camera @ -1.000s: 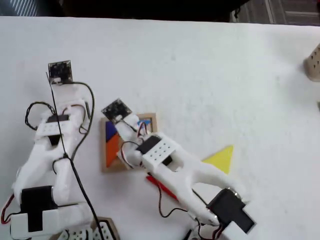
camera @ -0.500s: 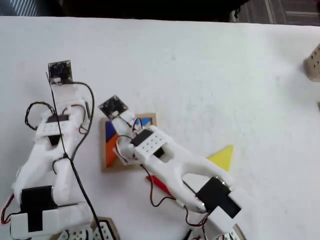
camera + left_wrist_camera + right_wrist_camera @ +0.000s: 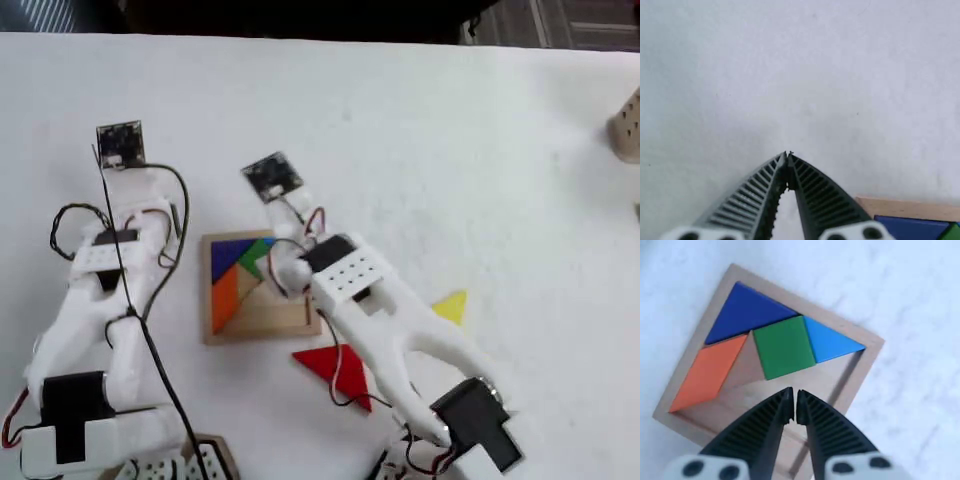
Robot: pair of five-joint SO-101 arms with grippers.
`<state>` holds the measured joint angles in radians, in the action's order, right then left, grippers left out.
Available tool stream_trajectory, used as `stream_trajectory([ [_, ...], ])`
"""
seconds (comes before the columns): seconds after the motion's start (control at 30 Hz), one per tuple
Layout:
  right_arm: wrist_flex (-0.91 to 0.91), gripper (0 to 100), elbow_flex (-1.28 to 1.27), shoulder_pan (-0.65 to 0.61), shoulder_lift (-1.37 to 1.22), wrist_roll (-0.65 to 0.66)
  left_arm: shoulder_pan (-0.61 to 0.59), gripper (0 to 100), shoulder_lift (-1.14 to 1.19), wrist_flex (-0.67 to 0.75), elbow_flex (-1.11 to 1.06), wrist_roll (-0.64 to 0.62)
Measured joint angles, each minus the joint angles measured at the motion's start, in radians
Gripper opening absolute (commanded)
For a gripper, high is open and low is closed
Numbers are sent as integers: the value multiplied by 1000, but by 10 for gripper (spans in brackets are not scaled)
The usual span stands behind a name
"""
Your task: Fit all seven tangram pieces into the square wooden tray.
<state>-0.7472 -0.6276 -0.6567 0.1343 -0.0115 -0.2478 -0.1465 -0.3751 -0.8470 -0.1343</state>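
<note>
Hovering above the bare wooden floor of the tray (image 3: 871,346), the right gripper (image 3: 794,396) is seen with its jaws drawn almost together, a thin slit left between them and nothing held. Just beyond its fingertips the green square (image 3: 785,346) is seated; the light blue triangle (image 3: 831,342) is set touching it on one side and the dark blue triangle (image 3: 747,311) on the other. The orange parallelogram (image 3: 707,372) is laid farther from the fingertips, against the tray's rim and touching the dark blue triangle. Four pieces are held by the tray, and the part under the gripper is left as bare wood.

Behind the right gripper, beside its arm, the red triangle (image 3: 340,368) is laid flat on the table (image 3: 450,130), outside the tray and near its corner without touching. The yellow triangle (image 3: 452,305) is found on the arm's other side, well apart from the tray and partly covered by the arm.

The left gripper (image 3: 788,157) is closed tip to tip and empty, held over bare table; a corner of the tray is seen to one side, behind its fingertips.
</note>
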Motion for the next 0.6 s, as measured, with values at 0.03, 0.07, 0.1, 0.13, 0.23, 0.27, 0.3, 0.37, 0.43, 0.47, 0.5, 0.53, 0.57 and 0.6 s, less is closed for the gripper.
stream_trajectory([
  [0.03,26,18,-17,6,-2,0,0,23,0,0,0,0],
  [0.07,54,18,-26,8,-11,0,0,23,0,0,0,0],
  [0.1,77,18,-26,8,-28,0,0,23,0,0,0,0],
  [0.13,94,18,-26,8,-52,0,0,23,0,0,0,0],
  [0.23,107,18,3,8,-147,0,0,23,0,0,0,0],
  [0.27,107,18,23,8,-180,0,0,23,0,0,0,0],
  [0.3,107,18,41,8,-210,0,0,23,0,0,0,0],
  [0.37,107,18,83,8,-256,0,0,23,0,0,0,0],
  [0.43,83,18,121,8,-287,0,0,23,0,0,0,0],
  [0.47,71,18,140,8,-296,0,0,23,0,0,0,0],
  [0.5,63,18,153,8,-304,0,0,23,0,0,0,0],
  [0.53,61,18,164,8,-308,0,0,23,0,0,0,0],
  [0.57,61,18,173,8,-313,0,0,23,0,0,0,0],
  [0.6,60,18,180,8,-315,0,0,23,0,0,0,0],
])
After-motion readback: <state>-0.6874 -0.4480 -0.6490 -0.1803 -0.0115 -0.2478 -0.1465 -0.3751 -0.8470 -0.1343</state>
